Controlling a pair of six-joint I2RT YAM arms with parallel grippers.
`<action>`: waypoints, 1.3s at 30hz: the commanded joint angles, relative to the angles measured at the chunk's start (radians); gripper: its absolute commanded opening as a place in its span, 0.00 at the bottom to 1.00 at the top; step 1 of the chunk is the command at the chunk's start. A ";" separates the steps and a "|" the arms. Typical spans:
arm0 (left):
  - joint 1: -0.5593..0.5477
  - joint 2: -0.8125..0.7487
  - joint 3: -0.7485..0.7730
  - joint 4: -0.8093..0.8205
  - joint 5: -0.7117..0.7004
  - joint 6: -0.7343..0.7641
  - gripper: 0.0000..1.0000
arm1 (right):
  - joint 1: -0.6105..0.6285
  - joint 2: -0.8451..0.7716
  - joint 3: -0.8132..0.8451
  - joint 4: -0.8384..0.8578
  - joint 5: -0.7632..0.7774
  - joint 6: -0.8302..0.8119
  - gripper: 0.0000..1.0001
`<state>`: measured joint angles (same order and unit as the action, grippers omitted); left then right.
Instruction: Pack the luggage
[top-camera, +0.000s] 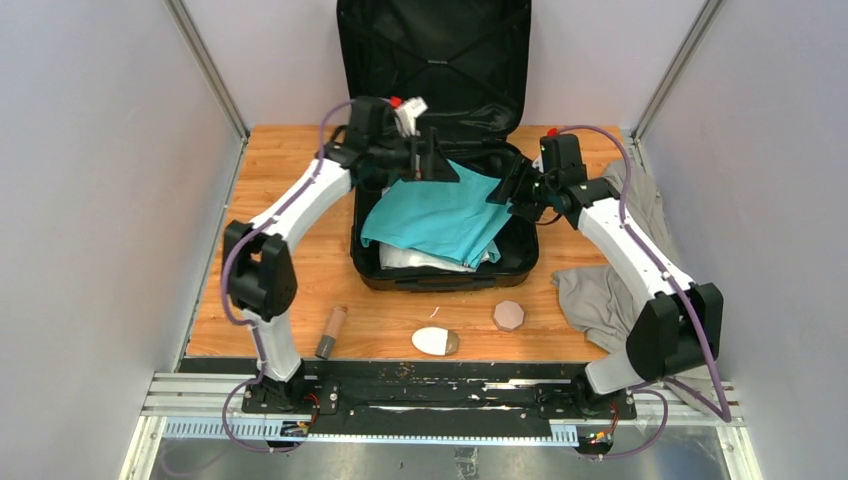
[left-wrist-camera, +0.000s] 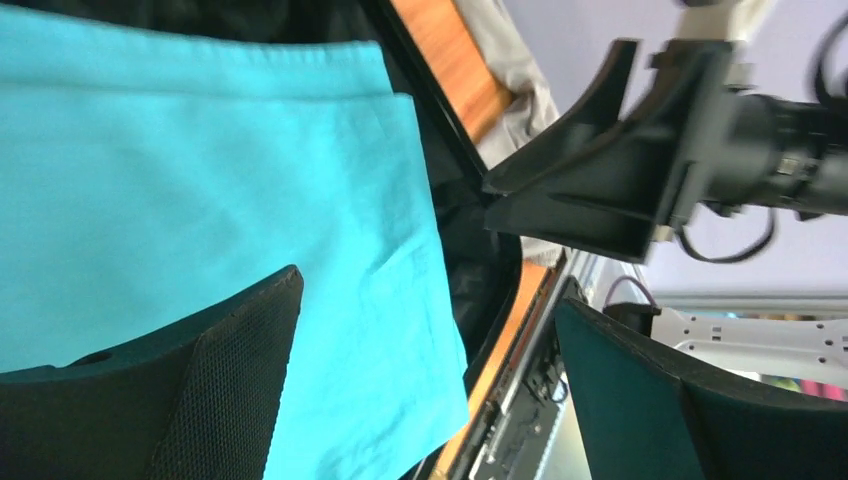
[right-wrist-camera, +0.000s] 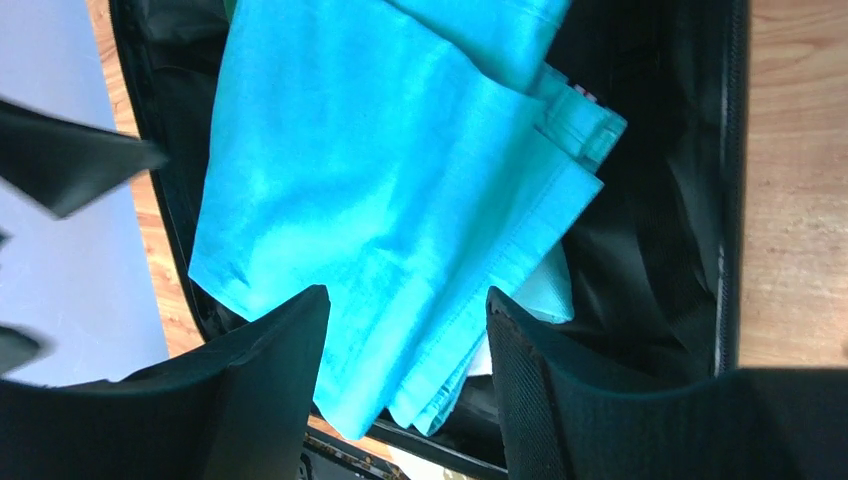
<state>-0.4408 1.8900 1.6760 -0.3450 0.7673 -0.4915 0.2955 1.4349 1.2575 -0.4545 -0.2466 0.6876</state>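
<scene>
At the far middle of a wooden table (top-camera: 290, 180), the luggage (top-camera: 440, 50) lies open, its lid upright at the back so the base can be loaded from above. A folded teal cloth (top-camera: 440, 215) rests in the base over a white garment (top-camera: 420, 260). The left gripper (top-camera: 435, 163) hovers at the cloth's far corner and the right gripper (top-camera: 512, 190) at its right edge. Each has its fingers spread and holds nothing, apparently placed to tuck the cloth flat. A grey garment (top-camera: 600, 295) lies at the table's right. A brown tube (top-camera: 330, 333), a white oval (top-camera: 433, 341) and a pinkish block (top-camera: 509, 316) sit near the front edge. Pale panels wall the cell.
</scene>
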 joint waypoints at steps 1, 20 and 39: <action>0.087 -0.138 -0.014 -0.049 0.040 0.174 1.00 | 0.013 0.068 0.087 -0.027 -0.044 -0.015 0.62; 0.062 -0.158 -0.415 -0.173 -0.167 0.717 0.59 | 0.010 0.654 0.578 -0.274 0.009 -0.194 0.31; 0.089 -0.338 -0.323 -0.409 0.015 0.639 0.89 | 0.111 0.872 0.937 -0.415 0.002 -0.284 0.31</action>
<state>-0.3897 1.6344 1.1999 -0.6373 0.7563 0.1646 0.3386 2.2490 2.0727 -0.7956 -0.2604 0.4519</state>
